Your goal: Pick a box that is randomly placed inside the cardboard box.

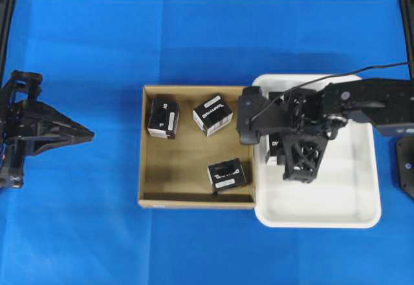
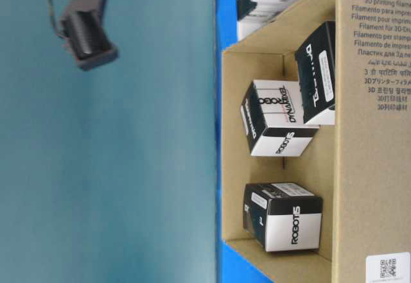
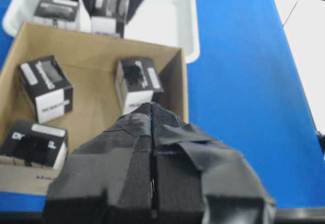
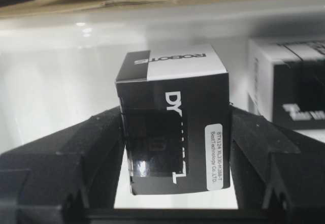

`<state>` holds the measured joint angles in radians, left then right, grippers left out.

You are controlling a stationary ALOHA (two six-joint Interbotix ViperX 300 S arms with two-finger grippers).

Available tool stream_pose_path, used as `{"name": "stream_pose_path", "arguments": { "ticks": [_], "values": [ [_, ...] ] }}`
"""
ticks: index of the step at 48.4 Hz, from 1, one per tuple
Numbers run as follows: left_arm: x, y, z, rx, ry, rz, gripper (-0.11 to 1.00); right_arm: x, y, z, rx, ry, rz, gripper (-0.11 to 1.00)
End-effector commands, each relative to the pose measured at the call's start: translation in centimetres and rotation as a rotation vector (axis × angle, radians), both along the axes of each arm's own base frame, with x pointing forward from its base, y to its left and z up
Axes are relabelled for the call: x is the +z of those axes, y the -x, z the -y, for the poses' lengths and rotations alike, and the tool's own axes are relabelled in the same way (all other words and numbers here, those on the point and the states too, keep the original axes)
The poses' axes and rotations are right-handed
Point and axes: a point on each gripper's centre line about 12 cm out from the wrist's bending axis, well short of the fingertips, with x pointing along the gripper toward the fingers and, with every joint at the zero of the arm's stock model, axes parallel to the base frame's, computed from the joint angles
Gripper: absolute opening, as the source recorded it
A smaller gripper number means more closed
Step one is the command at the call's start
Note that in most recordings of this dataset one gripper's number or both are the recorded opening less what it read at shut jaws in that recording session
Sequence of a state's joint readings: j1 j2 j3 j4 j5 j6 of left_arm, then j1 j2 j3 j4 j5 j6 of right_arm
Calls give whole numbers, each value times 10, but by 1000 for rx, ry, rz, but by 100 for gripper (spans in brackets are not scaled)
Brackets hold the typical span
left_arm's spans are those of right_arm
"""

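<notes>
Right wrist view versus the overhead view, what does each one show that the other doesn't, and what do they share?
Only the right wrist view shows the right gripper clamped on a black box, label readable. Only the overhead view shows the cardboard box with three black cartons inside and the left gripper parked at the left, jaws together. Both show the white tray under the right gripper.

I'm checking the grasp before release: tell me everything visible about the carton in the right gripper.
The box is a small black carton with white lettering, a white panel on top and a white sticker low on its front. It looks like glossy card. It stands upright, clamped at both sides by the right gripper, over the white tray.
</notes>
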<state>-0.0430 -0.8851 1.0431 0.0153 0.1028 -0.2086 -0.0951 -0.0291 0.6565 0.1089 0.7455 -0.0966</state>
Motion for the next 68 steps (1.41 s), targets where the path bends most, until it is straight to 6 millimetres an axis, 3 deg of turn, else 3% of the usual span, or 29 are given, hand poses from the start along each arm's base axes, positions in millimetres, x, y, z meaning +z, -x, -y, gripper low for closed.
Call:
{"name": "stream_pose_path", "arguments": {
  "ticks": [1,25,27,32,37,47,58,68],
  "values": [
    [9,-3,-1,3,1,25,-7,-7,-3,-1,-4,-1,1,59],
    [9,-3,-1,3,1,25,-7,-13,-4,0,-22,-9,-20,58],
    [9,-3,-1,3,1,25,-7,-12,-5,0,-35,-12,-20,64],
    [9,-3,-1,3,1,23,-7,-4,-7,0,-59,-17,-7,90],
    [9,-3,-1,3,1,25,-7,13,-11,0,-76,-20,24,100],
    [10,-2,0,0,0,26,-7,60,-11,9,-107,-15,156,99],
    [11,-2,0,-1,-2,31,-7,122,2,19,-140,13,391,98],
    [12,-1,0,-3,-9,39,-7,150,16,21,-162,39,607,98]
  ]
}}
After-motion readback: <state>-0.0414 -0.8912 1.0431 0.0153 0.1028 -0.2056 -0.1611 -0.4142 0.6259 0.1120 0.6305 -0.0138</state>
